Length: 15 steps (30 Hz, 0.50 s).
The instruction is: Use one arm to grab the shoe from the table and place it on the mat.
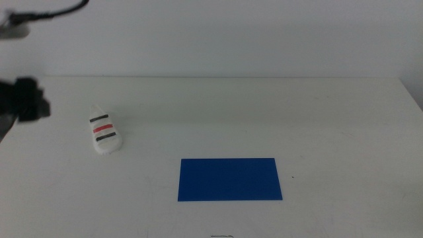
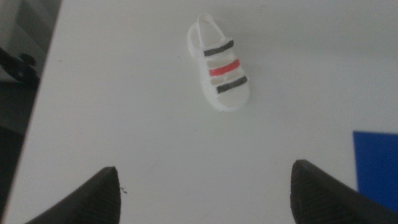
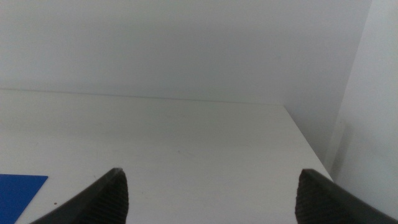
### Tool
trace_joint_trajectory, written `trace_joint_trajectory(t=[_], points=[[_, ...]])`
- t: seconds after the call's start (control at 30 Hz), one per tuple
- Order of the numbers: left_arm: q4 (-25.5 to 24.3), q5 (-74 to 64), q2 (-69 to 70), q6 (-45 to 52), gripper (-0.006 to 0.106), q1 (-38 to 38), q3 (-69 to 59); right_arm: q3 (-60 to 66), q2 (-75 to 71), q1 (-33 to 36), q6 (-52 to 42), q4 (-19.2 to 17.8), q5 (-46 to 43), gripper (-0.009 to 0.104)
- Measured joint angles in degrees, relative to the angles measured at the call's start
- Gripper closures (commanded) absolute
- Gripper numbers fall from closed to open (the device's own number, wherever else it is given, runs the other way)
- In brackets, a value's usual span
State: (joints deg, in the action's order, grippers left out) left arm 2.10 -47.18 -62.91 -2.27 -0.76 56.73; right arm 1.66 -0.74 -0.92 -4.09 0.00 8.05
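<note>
A small white shoe [image 1: 105, 133] is seen at centre left of the middle view, lying flat on the white table [image 1: 317, 125]. It is a chunky-soled sandal, rounded at the toe and narrowing to a thin heel loop, with three straps across the top: two black and one red between them. Its toe is turned toward the lower edge of the frame and its heel toward the upper left.

The mat [image 1: 229, 178] is found lower centre in the same view, well apart from the shoe. It is a thin, flat, dark blue rectangle with crisp corners and a matte, even surface, about twice as wide as deep and clearly longer than the shoe. Nothing is resting on it.

The table is smooth, plain and matte, and a pale wall is seen behind it.

The left arm [image 1: 25, 100] is seen blurred and dark at the left edge of the middle view, above and apart from the shoe, with a black cable near the upper left corner. In the left wrist view the left gripper [image 2: 205, 190] is held wide apart and empty, its two dark, rough-textured jaws spread over bare table; the shoe [image 2: 219, 70] and a blue corner of the mat [image 2: 375, 163] are visible beyond them.

In the right wrist view the right gripper [image 3: 211, 196] is likewise spread wide with nothing held, over bare table, and a sliver of the mat [image 3: 18, 193] is seen.
</note>
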Motion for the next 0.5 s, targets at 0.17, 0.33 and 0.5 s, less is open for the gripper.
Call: trace_joint_trajectory(t=[0.17,0.33,0.5], points=[[1.8,-4.6,-12.2,-6.6,0.007,0.6,10.2,0.0,0.0,0.0,0.0,0.0,0.0,0.001],[-2.1,-8.4,-23.4,-16.0,0.007,4.0,20.1,0.0,0.0,0.0,0.0,0.0,0.0,0.001],[-6.6,-13.0,-35.2,-22.7,0.007,6.1,29.8,0.0,0.0,0.0,0.0,0.0,0.0,0.001]])
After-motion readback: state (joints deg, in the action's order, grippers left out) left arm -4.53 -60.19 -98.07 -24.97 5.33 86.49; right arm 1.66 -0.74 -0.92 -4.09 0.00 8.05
